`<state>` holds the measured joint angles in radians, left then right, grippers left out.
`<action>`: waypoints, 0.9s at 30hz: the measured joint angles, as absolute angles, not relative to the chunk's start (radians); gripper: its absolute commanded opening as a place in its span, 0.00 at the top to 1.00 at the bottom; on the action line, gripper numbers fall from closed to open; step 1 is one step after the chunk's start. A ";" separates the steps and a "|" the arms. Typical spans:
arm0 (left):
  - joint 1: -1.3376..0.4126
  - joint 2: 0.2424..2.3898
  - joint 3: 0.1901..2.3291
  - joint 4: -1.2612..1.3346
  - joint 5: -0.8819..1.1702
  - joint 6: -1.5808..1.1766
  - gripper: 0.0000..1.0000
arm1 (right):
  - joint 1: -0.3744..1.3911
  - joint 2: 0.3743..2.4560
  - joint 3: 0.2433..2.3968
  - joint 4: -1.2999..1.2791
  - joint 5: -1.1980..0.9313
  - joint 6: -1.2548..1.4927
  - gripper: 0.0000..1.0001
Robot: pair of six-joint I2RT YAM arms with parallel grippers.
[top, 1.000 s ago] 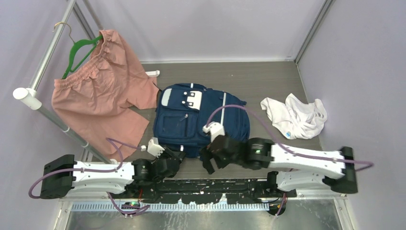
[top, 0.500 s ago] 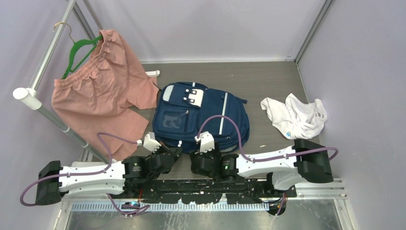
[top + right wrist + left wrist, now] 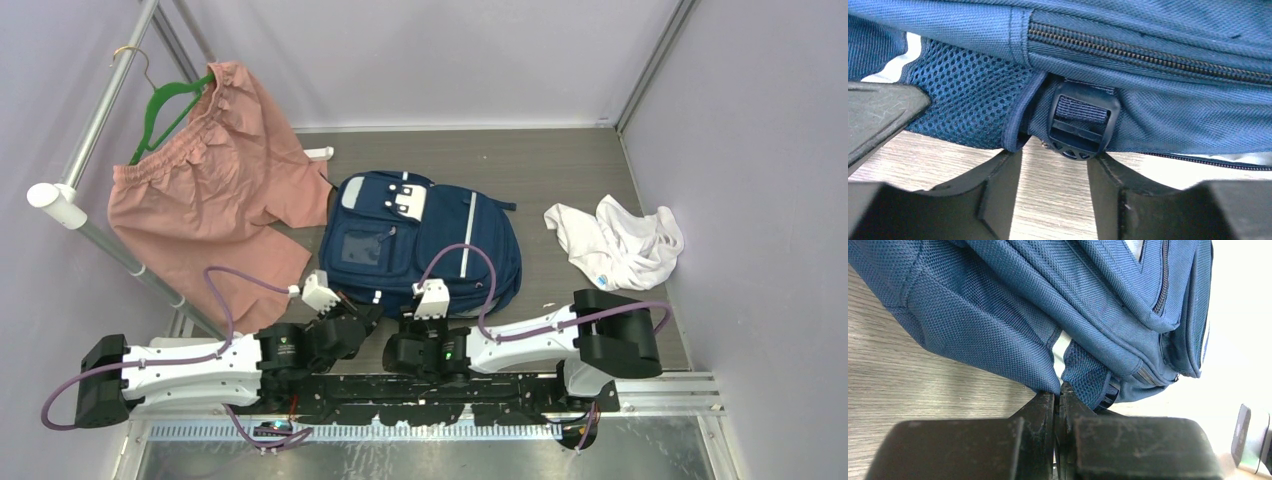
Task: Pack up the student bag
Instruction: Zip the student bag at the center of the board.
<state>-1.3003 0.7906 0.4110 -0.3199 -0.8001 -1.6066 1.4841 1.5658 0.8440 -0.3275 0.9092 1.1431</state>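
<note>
The navy student bag [image 3: 420, 235] lies flat in the middle of the table, front pocket up. My left gripper [image 3: 365, 315] is at the bag's near left corner. In the left wrist view it [image 3: 1058, 390] is shut, pinching a fold of the bag's bottom edge [image 3: 1013, 345] beside a white stripe. My right gripper [image 3: 412, 325] sits at the near edge just to the right of it. In the right wrist view it [image 3: 1055, 155] is open, its fingertips [image 3: 1008, 160] on either side of a black strap buckle [image 3: 1082, 122] beside a mesh panel [image 3: 963, 95].
Pink shorts [image 3: 205, 190] hang on a green hanger [image 3: 160, 110] from a metal rail [image 3: 100, 130] at the left. A crumpled white cloth [image 3: 620, 240] lies right of the bag. A small white piece [image 3: 318, 153] rests at the back by the shorts.
My left gripper has closed on the bag's near edge. The right arm has swung left and low to the near edge, its jaws narrowing. The bag's near part has shifted slightly.
</note>
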 measured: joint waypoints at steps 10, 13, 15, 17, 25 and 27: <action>-1.300 0.765 0.411 -0.320 -0.801 -1.584 1.00 | 1.485 1.614 0.856 -0.317 0.955 1.193 0.53; -1.300 0.763 0.411 -0.320 -0.801 -1.584 1.00 | 1.485 1.643 0.867 -0.305 0.968 1.192 0.63; -1.300 0.762 0.411 -0.320 -0.801 -1.585 1.00 | 1.485 1.657 0.867 -0.298 0.976 1.193 0.82; -1.300 0.762 0.411 -0.320 -0.803 -1.587 1.00 | 1.484 1.664 0.867 -0.297 0.986 1.196 0.99; -1.297 0.744 0.431 -0.418 -0.829 -1.649 1.00 | 1.483 1.620 0.831 -0.330 1.018 1.266 0.99; -1.277 0.723 0.452 -0.472 -0.835 -1.665 1.00 | 1.483 1.555 0.779 -0.363 1.021 1.301 0.99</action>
<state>-1.2770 0.7231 0.4522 -0.4721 -0.8352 -1.6650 1.4826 1.5555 0.7792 -0.3626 1.0210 1.3006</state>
